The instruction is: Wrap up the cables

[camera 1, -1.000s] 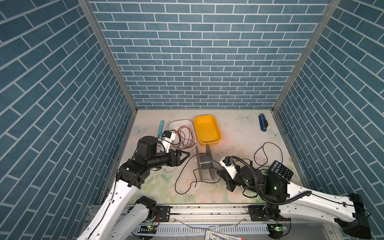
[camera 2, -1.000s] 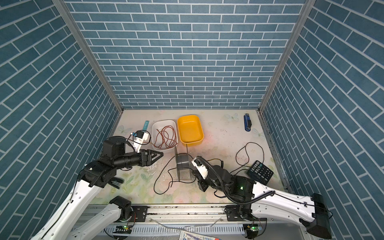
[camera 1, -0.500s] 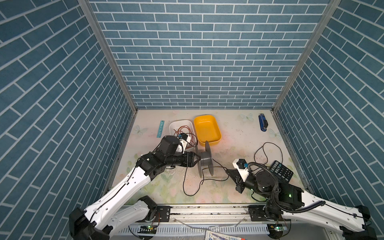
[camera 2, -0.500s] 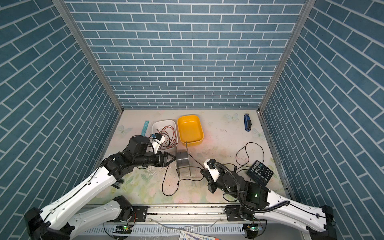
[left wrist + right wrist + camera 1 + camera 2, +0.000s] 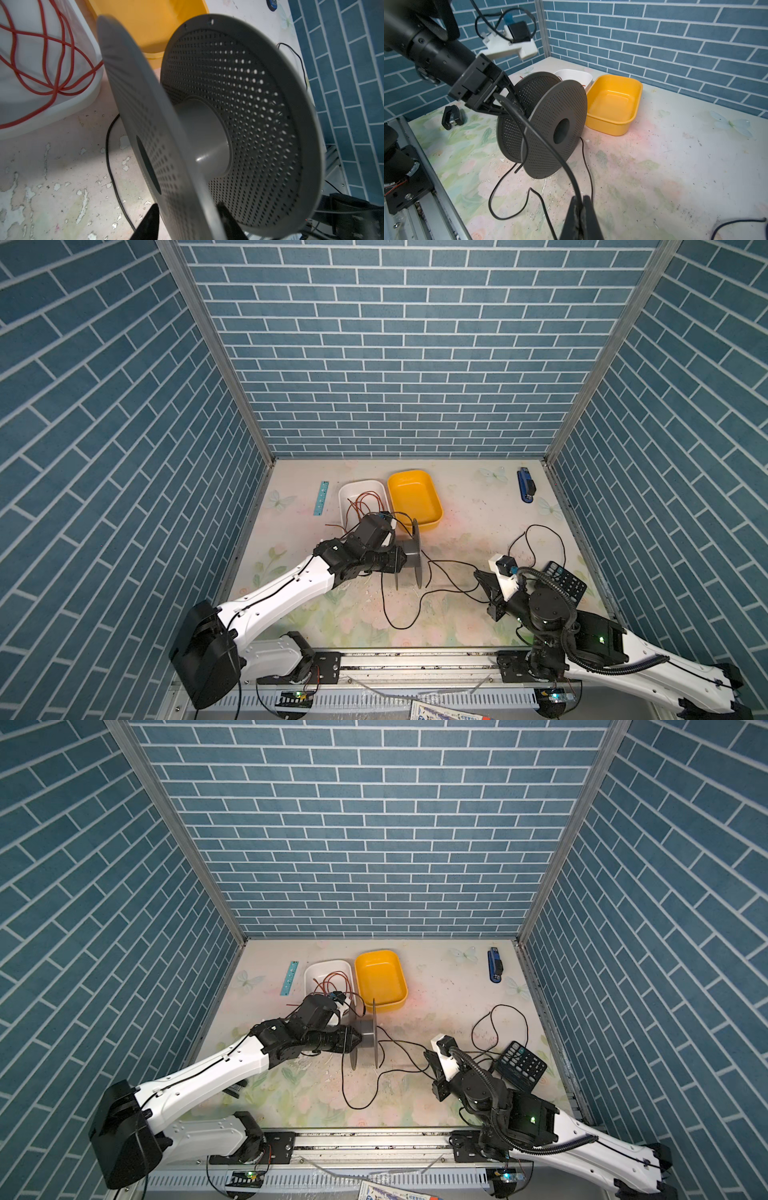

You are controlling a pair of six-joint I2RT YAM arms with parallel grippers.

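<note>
- While the grey spool (image 5: 407, 553) is straddled at one flange by the left tool (image 5: 187, 205), with one fingertip seen on each side of the disc, it cannot be told whether the disc is clamped
- The right tool (image 5: 579, 200) is pressed together, and the black cable (image 5: 401, 628) is pinched between its tips
- From that pinch the cable is drawn up toward the spool, while the rest is left in loose loops on the tabletop (image 5: 478, 510), near the spool and beside the calculator (image 5: 567, 583)
- The hub is seen bare, so the step in hand is judged to be the start of winding
- Next, a firm hold on the flange is called for, and the cable must be guided into the gap between the discs and laid round the hub, slack being kept short so that no rim is snagged
</note>
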